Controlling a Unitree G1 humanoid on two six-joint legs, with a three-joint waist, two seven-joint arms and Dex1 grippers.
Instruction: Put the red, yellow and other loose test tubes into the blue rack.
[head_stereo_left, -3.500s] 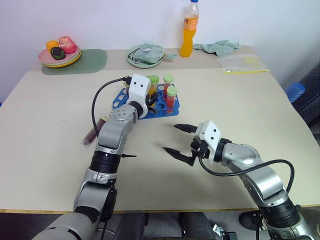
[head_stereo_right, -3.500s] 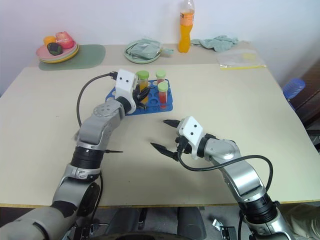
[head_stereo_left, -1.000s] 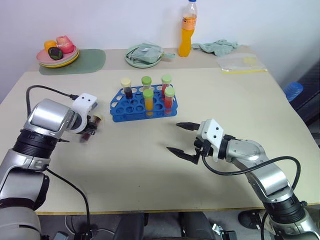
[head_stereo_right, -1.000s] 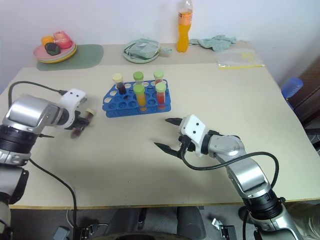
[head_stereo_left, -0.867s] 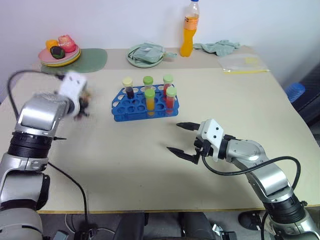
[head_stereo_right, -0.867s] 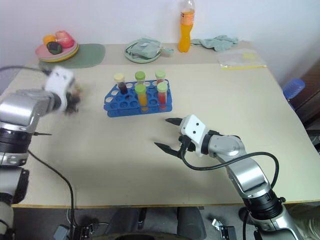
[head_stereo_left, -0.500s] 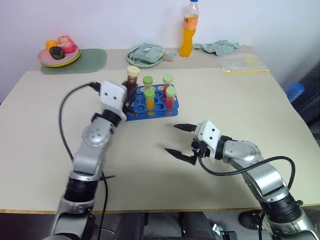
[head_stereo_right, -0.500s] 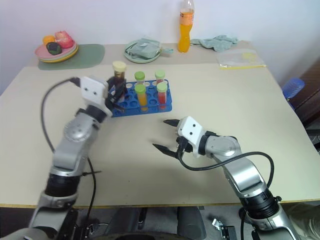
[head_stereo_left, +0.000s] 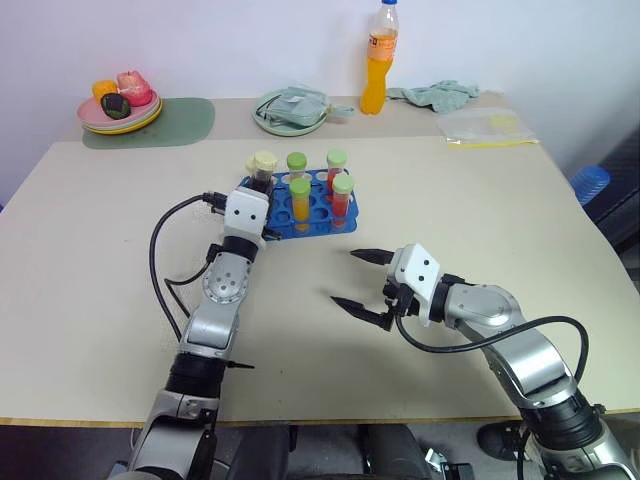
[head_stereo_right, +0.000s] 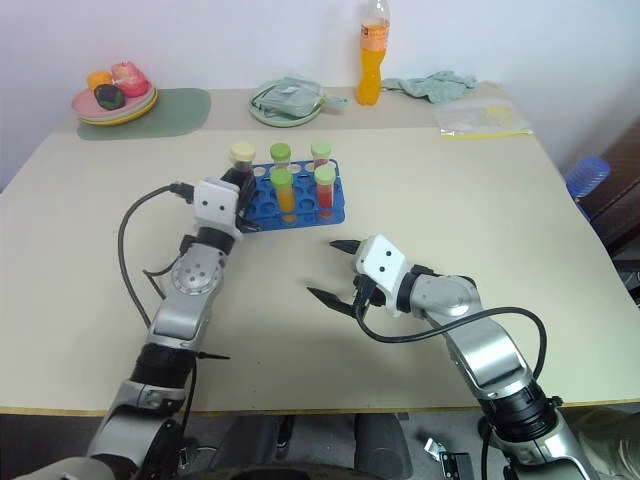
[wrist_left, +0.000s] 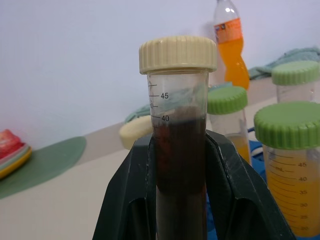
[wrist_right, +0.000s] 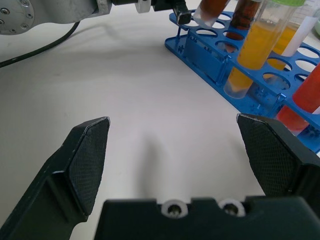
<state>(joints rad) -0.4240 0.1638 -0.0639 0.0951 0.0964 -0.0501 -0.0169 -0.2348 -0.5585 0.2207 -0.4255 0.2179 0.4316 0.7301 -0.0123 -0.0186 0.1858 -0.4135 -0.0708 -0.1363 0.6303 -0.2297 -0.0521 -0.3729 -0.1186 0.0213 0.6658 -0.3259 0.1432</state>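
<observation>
White wall is seen behind a beige table (head_stereo_left: 500, 230) that fills most of the head views. Near the upper middle of the frame the blue rack (head_stereo_left: 312, 221) is set on the table, with four green-capped tubes standing upright in it: two with yellow liquid (head_stereo_left: 298, 198) and two with red liquid (head_stereo_left: 342, 197). At the rack's left end the left pincer (head_stereo_right: 238, 190) is clamped on the dark brown tube with the cream cap (wrist_left: 178, 140), which is held upright between the two black fingers (wrist_left: 132, 200); whether its foot is already in a hole cannot be told. A second cream cap (wrist_left: 135, 132) is seen just behind the held tube in the left wrist view. Lower right of centre, the right pincer (head_stereo_left: 362, 280) is held wide open over bare table, well apart from the rack, with nothing between its fingers (wrist_right: 85, 160). Along the far edge of the table, at the top of the frame, an orange drink bottle (head_stereo_left: 377, 58), a green plate (head_stereo_left: 290, 112) with a cloth on it, a plate of fruit (head_stereo_left: 120, 102) on a green mat, a crumpled cloth (head_stereo_left: 435, 94) and a clear bag (head_stereo_left: 485, 127) are laid out.
</observation>
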